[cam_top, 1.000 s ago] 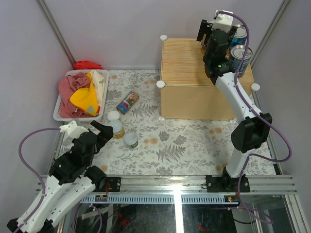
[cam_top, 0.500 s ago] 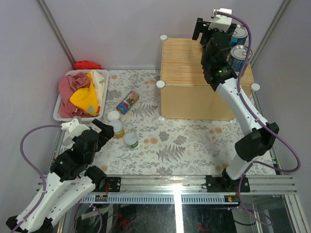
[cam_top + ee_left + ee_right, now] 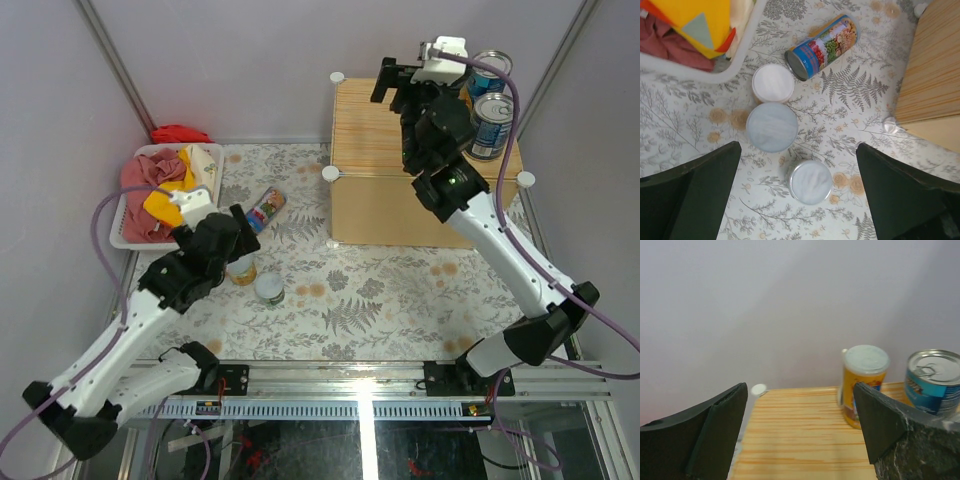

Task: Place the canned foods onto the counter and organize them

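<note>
My left gripper [image 3: 797, 200] [image 3: 238, 240] is open and empty, hovering above three upright cans on the floral mat: a white-lidded jar [image 3: 773, 83], a pale-lidded jar [image 3: 772, 126] and a short pale-lidded can [image 3: 810, 181] [image 3: 269, 289] between the fingers. A slim multicoloured can [image 3: 825, 46] [image 3: 263, 210] lies on its side beyond them. My right gripper [image 3: 800, 440] [image 3: 405, 85] is open and empty above the wood-grain counter [image 3: 370, 130] [image 3: 805, 435]. On the counter stand an orange-yellow jar [image 3: 865, 382] and two blue tins [image 3: 487, 70] [image 3: 493, 125]; one tin shows in the right wrist view [image 3: 932, 380].
A white basket [image 3: 118, 235] [image 3: 740, 55] with red and yellow cloths sits at the left of the mat. A red cloth [image 3: 180, 133] lies behind it. White knobs [image 3: 330, 173] [image 3: 759, 389] mark the counter corners. Grey walls enclose the area.
My left arm has reached forward from the near-left corner to above the cans on the mat. My right gripper has moved left along the counter, away from the tins.
</note>
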